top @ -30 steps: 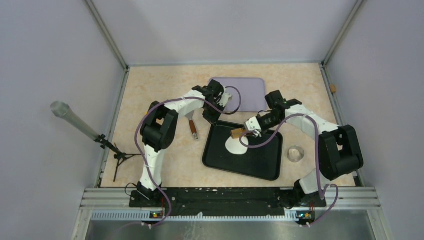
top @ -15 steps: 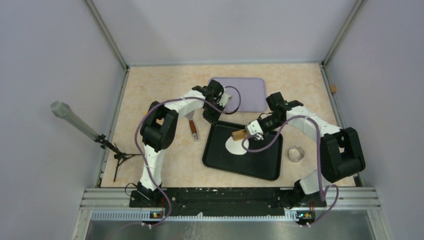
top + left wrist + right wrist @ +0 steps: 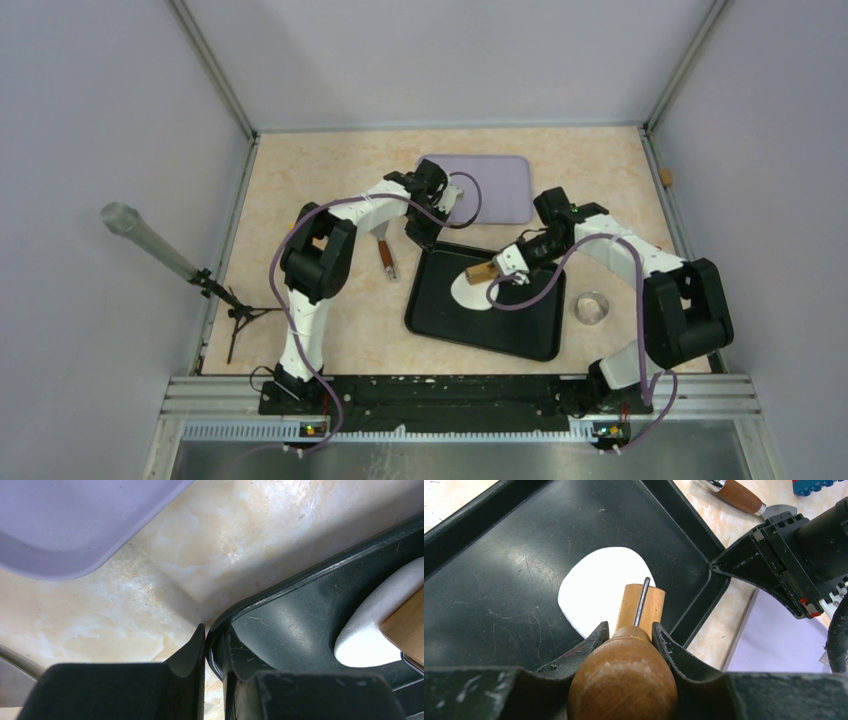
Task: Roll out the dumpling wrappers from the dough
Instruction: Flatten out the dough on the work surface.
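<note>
The dough (image 3: 467, 292) is a flattened white oval sheet lying in the black tray (image 3: 515, 322). My right gripper (image 3: 508, 262) is shut on the handle of a wooden roller (image 3: 480, 270), whose head rests on the far edge of the dough (image 3: 591, 587). In the right wrist view the roller (image 3: 641, 605) sits between my right gripper's (image 3: 630, 628) jaws. My left gripper (image 3: 428, 243) is shut on the tray's far-left corner rim (image 3: 300, 580); the left gripper (image 3: 213, 634) has one finger outside and one inside. No small round wrappers are in view.
A lavender tray (image 3: 490, 185) lies behind the black tray. A wooden-handled scraper (image 3: 385, 255) lies on the table left of it. A small glass dish (image 3: 592, 306) stands to the right. A grey rod on a tripod (image 3: 160, 250) stands at the far left.
My right gripper and the roller have shifted slightly right and nearer over the dough. The left gripper and the tray have stayed still.
</note>
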Motion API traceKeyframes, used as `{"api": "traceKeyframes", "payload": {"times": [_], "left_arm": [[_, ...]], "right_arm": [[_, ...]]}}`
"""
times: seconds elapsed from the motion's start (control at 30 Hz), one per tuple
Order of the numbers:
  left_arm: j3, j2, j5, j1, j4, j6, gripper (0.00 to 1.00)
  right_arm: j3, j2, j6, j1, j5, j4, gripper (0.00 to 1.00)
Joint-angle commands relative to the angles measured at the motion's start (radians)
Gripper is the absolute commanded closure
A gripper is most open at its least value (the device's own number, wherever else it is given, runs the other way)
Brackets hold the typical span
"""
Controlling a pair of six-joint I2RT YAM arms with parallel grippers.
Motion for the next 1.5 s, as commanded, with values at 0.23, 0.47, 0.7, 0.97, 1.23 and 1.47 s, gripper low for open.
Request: {"api": "traceKeyframes", "payload": {"times": [0.23,0.47,0.7,0.97,1.23,1.47], "left_arm": [[0.002,0.041,-0.156,0.051,0.042,-0.015,1.00],[0.002,0.040,-0.158,0.051,0.042,-0.015,1.00],[0.001,0.041,-0.159,0.052,0.042,-0.015,1.00],[0.001,0.043,-0.160,0.053,0.044,-0.016,1.00],[0.004,0.043,-0.160,0.052,0.042,-0.016,1.00],[0.002,0.042,-0.165,0.052,0.040,-0.017,1.00]], "right_arm": [[-0.119,0.028,0.099,0.002,0.183,-0.411,1.00],[-0.134,0.025,0.094,0.001,0.198,-0.419,1.00],[-0.145,0.020,0.089,0.001,0.209,-0.430,1.00],[-0.180,-0.001,0.082,0.001,0.214,-0.438,1.00],[-0.219,-0.026,0.080,0.002,0.222,-0.436,1.00],[-0.229,-0.048,0.074,0.001,0.222,-0.460,1.00]]}}
